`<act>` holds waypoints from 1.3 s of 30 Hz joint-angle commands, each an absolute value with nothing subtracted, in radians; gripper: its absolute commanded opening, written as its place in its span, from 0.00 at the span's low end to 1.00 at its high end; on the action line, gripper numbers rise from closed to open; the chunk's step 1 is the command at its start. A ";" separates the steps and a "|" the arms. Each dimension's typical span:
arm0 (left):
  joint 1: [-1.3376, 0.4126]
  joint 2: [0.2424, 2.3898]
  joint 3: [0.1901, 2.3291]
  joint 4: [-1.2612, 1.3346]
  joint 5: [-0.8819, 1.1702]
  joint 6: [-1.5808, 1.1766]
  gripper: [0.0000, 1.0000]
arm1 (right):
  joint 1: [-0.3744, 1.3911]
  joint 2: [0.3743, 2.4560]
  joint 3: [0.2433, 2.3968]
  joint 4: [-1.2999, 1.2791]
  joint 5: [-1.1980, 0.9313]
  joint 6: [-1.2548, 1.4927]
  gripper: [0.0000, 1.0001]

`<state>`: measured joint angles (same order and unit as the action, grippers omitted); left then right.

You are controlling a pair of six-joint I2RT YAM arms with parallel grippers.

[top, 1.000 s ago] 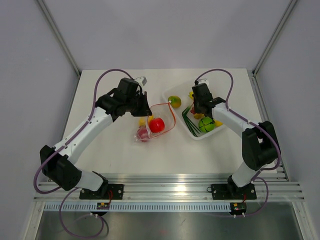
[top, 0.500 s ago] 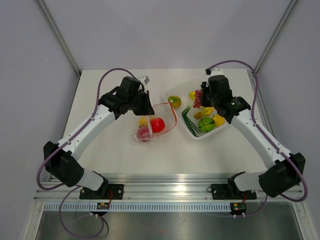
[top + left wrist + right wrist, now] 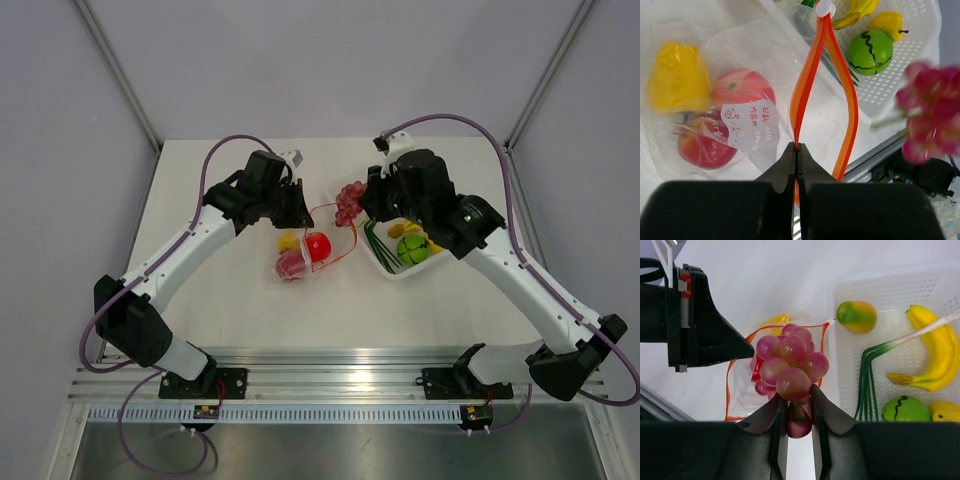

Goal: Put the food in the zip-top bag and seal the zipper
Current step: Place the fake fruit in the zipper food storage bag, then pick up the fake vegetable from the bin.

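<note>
— Left side first?
— Left gripper [image 3: 796, 150] pinched tight on the near lip of the zipper [image 3: 812, 75], holding that orange-red strip up off the table [image 3: 200, 290]. Other lip bowed away, leaving the mouth of the zip-top bag [image 3: 297, 258] gaping toward the tray.

— Inside the bag?
— Two red round fruits [image 3: 737, 95] and a yellow piece [image 3: 675, 80], pressed against crinkly clear plastic beside a white printed label [image 3: 747, 125]. Resting on the table just left of the tray.

— Anything in the way?
— A bunch of purple-red grapes [image 3: 790, 365], clamped from the right by the right gripper [image 3: 797, 395], fingers closed on the nearest ones. Hanging over the open mouth, between bag and tray; height above it hard to judge. Black body of the left gripper just left of the bunch.

— And the tray?
— White perforated tray [image 3: 880, 290] holding an orange-green mango [image 3: 856, 316] at the corner nearest the zipper's white end tab, then green stalks [image 3: 867, 385], a banana [image 3: 935, 360], a green round fruit [image 3: 903, 408] and a small yellow fruit [image 3: 945, 411].

— Arm poses?
— Left arm stretched forward, bent inward at the elbow, wrist tipped down at the bag's far edge. Right arm arched high, reaching leftward across the tray, wrist pointing more left than down.
</note>
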<state>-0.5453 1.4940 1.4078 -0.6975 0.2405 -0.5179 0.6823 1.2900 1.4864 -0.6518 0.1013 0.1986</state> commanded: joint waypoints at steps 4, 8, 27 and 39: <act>-0.546 1.483 1.460 -0.666 0.265 -0.520 0.00 | 0.733 1.359 1.465 -0.594 0.042 0.250 0.25; -0.546 1.468 1.453 -0.655 0.271 -0.526 0.00 | 0.747 1.411 1.428 -0.542 0.005 0.271 0.25; -0.540 1.439 1.456 -0.663 0.293 -0.515 0.00 | 0.740 1.433 1.427 -0.578 0.253 0.190 0.78; -0.540 1.424 1.448 -0.664 0.287 -0.518 0.00 | 0.431 1.477 1.290 -0.456 0.250 0.273 0.86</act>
